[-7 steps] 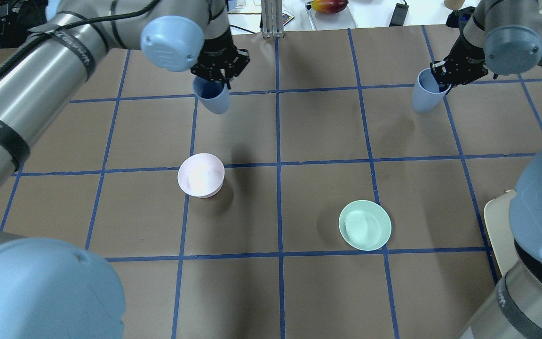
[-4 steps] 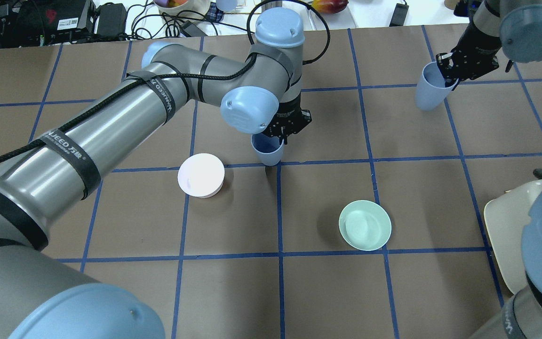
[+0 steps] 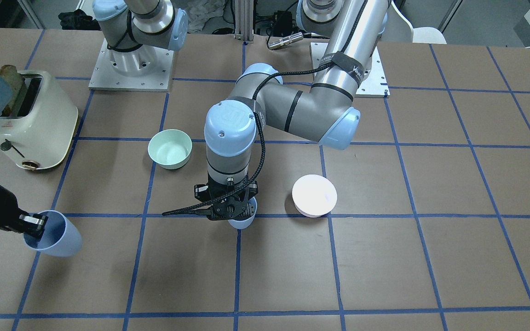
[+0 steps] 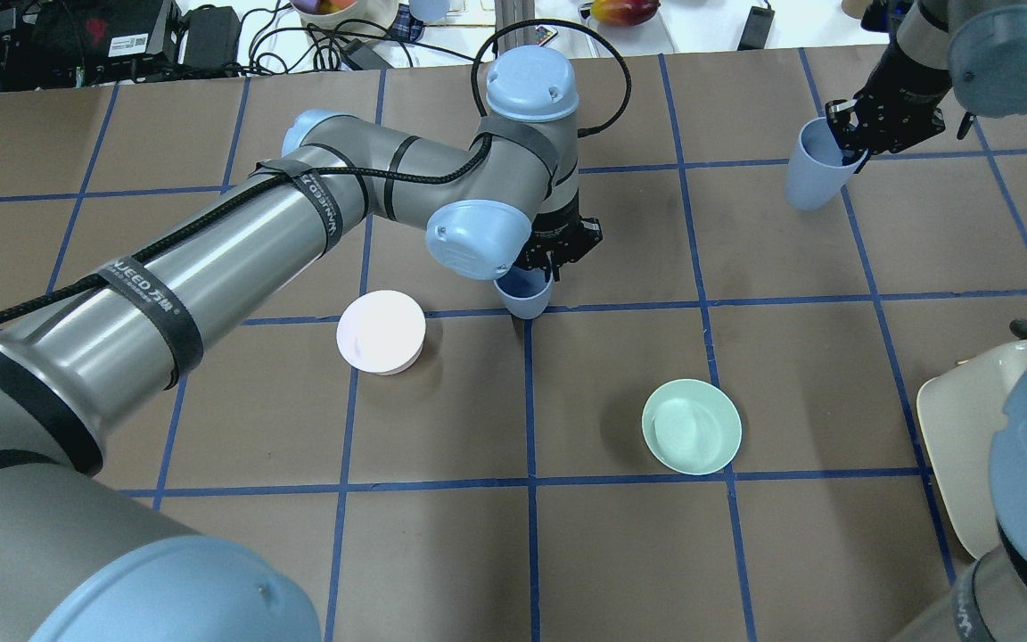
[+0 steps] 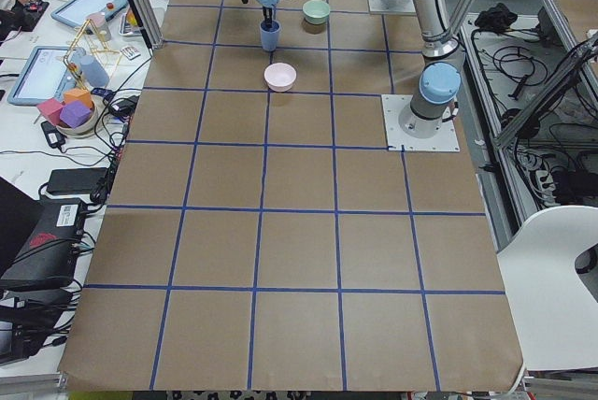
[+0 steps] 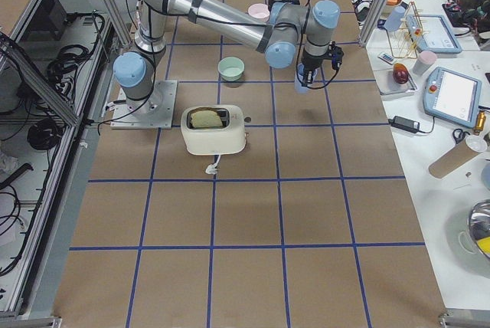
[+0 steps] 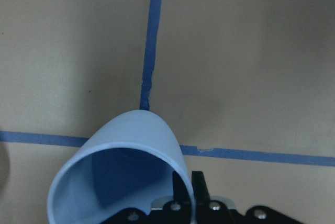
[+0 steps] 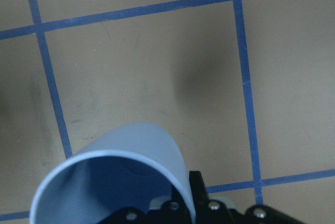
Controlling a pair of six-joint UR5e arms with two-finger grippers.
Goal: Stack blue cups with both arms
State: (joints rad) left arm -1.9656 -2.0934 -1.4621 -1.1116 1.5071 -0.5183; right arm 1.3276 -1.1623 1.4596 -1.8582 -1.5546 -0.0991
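My left gripper [image 4: 542, 270] is opening around the rim of one blue cup [image 4: 523, 299]. The cup is upright and low at a tape crossing near the table's middle. The cup also shows in the front view [image 3: 242, 222] and the left wrist view [image 7: 125, 166]. I cannot tell whether its base touches the table. My right gripper [image 4: 848, 152] is shut on the rim of the other blue cup [image 4: 809, 176]. That cup hangs tilted above the table at the far right and shows in the right wrist view [image 8: 120, 177].
A pale pink bowl [image 4: 381, 332] sits upright just left of the left cup. A mint-green bowl [image 4: 691, 425] stands nearer the robot, right of centre. A cream toaster [image 3: 30, 119] stands on the robot's right side. Blue tape lines grid the brown table.
My left arm has carried its cup to the middle tape crossing and lowered it. My right gripper and its cup have barely shifted.
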